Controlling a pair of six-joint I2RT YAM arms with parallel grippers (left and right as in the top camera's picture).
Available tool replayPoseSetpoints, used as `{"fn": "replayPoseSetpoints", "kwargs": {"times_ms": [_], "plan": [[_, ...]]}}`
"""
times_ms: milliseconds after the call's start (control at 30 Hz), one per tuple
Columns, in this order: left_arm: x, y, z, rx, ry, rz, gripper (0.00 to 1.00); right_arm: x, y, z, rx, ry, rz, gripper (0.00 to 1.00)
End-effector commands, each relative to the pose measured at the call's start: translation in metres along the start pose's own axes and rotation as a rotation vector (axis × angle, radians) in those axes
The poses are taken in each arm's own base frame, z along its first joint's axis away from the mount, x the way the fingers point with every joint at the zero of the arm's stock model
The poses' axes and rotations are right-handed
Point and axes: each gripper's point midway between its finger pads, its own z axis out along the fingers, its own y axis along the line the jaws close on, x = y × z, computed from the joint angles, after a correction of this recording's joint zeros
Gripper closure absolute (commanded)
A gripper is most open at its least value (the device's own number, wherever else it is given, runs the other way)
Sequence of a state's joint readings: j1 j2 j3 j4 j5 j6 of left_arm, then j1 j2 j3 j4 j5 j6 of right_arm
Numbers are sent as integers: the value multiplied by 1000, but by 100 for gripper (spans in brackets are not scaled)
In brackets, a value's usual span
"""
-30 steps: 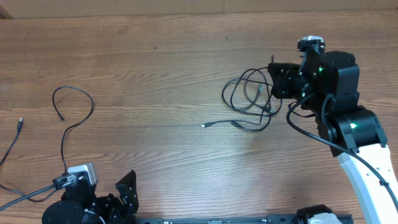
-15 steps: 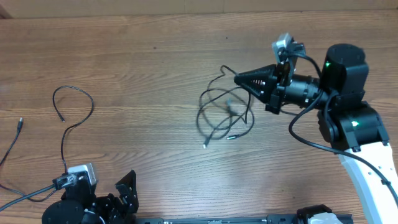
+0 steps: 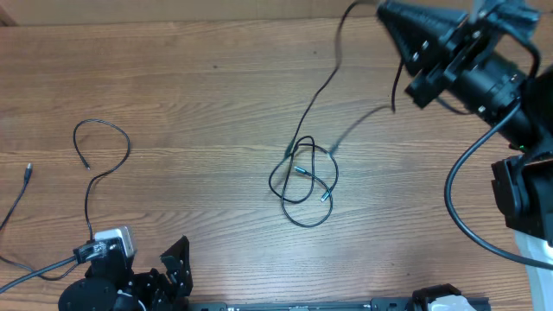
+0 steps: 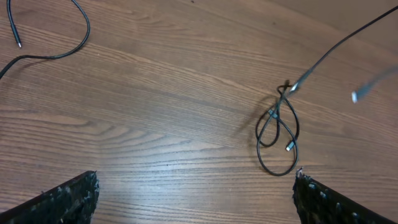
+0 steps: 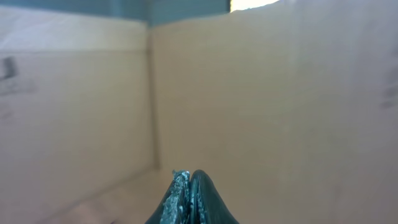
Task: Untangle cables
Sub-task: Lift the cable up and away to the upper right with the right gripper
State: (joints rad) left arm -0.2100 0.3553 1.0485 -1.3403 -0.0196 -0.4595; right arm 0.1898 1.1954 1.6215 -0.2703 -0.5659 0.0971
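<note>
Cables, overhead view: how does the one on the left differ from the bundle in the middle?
1. The left cable is a single open curve; the middle bundle is several loops crossing in a knot.
2. The left cable lies flat on the table, untouched; the middle bundle has a strand lifted up to the shut right gripper.
Shared: both are thin black cord with small plug tips.

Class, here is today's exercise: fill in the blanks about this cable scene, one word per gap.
1. The right pincer is ___.
2. The left pincer is ___.
3. A strand leads up from the tangled cables toward the ___ pincer.
Missing words: shut; open; right.
</note>
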Motion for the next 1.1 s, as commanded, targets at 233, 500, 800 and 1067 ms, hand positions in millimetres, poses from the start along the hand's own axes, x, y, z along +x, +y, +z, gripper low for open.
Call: {"fn": "replayPoseSetpoints", "kwargs": {"times_ms": [233,500,800,1067], "plan": [[-1,1,-1,-5,-9,30,1,39,-106,26,431,62,-54,96],[-1,1,-1,-5,-9,30,0,61,-210,-19,1001,211,-306,96],[-1,1,-1,-5,-9,30,1,64,-288,-106,1329,331,-362,96],[-1,1,-1,-5,-9,30,1,88,-207,13,697,244,-262,96]]}}
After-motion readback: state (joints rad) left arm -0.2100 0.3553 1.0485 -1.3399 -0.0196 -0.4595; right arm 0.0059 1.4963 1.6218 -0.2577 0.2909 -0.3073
